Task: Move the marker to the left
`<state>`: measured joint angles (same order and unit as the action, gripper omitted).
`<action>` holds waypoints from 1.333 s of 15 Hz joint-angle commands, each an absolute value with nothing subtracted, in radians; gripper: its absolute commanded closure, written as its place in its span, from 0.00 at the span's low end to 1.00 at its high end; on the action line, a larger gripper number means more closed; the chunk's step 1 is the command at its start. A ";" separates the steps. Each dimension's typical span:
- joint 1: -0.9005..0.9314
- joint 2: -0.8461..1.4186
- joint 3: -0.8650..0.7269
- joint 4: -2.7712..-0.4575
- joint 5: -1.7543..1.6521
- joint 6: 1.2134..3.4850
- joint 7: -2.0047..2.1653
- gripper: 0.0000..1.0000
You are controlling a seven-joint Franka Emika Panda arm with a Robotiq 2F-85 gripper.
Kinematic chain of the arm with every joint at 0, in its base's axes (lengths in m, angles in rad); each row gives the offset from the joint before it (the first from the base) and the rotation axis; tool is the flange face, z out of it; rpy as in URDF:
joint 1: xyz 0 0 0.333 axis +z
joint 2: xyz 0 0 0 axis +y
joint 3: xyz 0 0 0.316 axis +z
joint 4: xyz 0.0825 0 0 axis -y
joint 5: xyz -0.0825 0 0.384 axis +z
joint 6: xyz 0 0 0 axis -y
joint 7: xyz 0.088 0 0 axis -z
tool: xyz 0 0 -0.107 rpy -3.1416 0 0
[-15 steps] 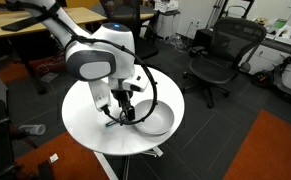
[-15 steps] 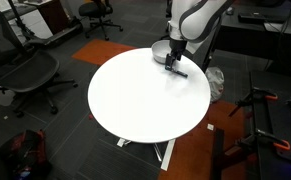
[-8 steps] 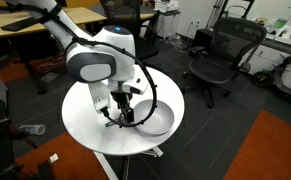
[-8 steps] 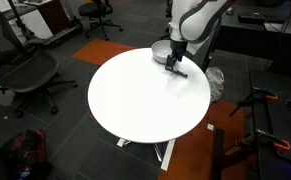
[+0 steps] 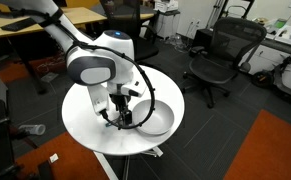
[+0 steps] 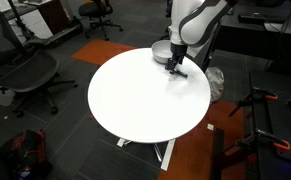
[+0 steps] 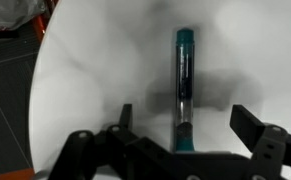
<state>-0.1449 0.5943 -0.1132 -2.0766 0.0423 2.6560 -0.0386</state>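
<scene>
The marker point(image 7: 184, 85) is a thin dark pen with teal ends. It lies flat on the round white table point(image 7: 85, 80), lengthwise between my fingers in the wrist view. My gripper point(image 7: 185, 120) is open and straddles its near end, one finger on each side, neither touching it. In an exterior view the gripper point(image 5: 121, 112) hangs low over the table next to the grey bowl point(image 5: 155, 122), and the marker point(image 5: 114, 121) shows as a dark sliver below it. In an exterior view the gripper point(image 6: 173, 66) hides most of the marker point(image 6: 180, 73).
The grey bowl point(image 6: 161, 52) sits at the table's edge close behind the gripper. Office chairs point(image 5: 217, 58) point(image 6: 23, 70) and desks stand around the table point(image 6: 145, 95). A black cable loops from the wrist over the bowl.
The gripper has sunk slightly toward the marker. The marker and bowl have not moved.
</scene>
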 commanded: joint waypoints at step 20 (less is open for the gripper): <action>-0.084 0.510 -0.116 -2.108 -0.003 2.652 -0.005 0.95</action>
